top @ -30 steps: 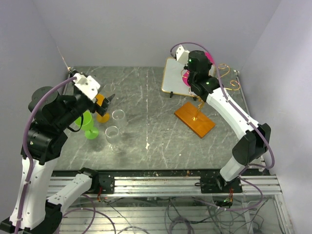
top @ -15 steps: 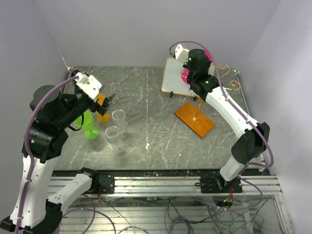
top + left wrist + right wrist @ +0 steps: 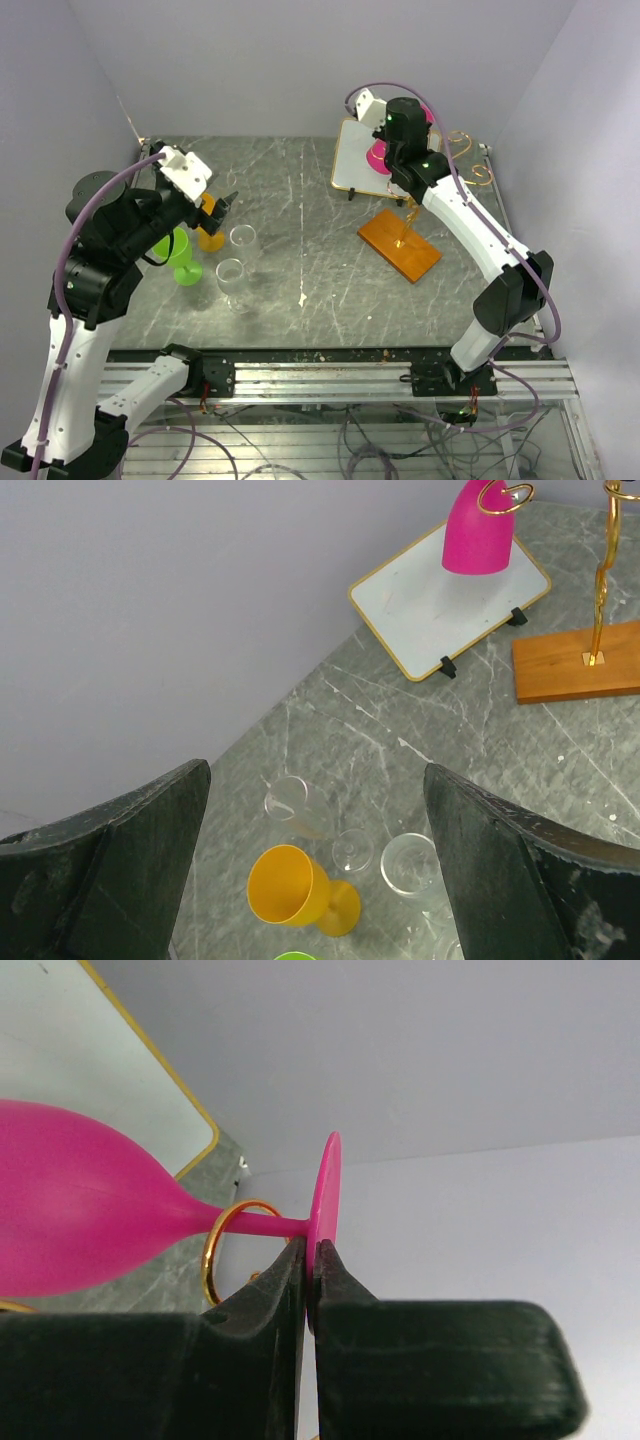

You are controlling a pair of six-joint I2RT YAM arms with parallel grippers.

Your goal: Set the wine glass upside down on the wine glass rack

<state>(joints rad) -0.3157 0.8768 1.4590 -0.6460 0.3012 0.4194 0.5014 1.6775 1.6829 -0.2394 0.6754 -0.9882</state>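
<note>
The pink wine glass point(image 3: 70, 1205) hangs upside down. Its stem passes through a gold ring point(image 3: 213, 1250) of the wine glass rack. My right gripper point(image 3: 312, 1252) is shut on the rim of the glass's foot point(image 3: 326, 1185). In the left wrist view the pink glass point(image 3: 478, 535) hangs bowl-down under a gold scroll, beside the rack's post point(image 3: 600, 580) and wooden base point(image 3: 580, 665). From above, the base point(image 3: 400, 245) lies right of centre and the pink bowl point(image 3: 380, 156) shows by my right wrist. My left gripper point(image 3: 315, 775) is open and empty, high above the glasses on the left.
A gold-framed mirror-like panel point(image 3: 355, 165) stands behind the rack, under the pink glass. On the left are a yellow glass point(image 3: 295, 890) on its foot, a green glass point(image 3: 182, 255) and three clear glasses point(image 3: 240, 240). Purple walls close in the back and sides.
My right gripper has shifted slightly back and left with the pink glass in it. My left arm has barely moved. The glasses on the table have not moved.
</note>
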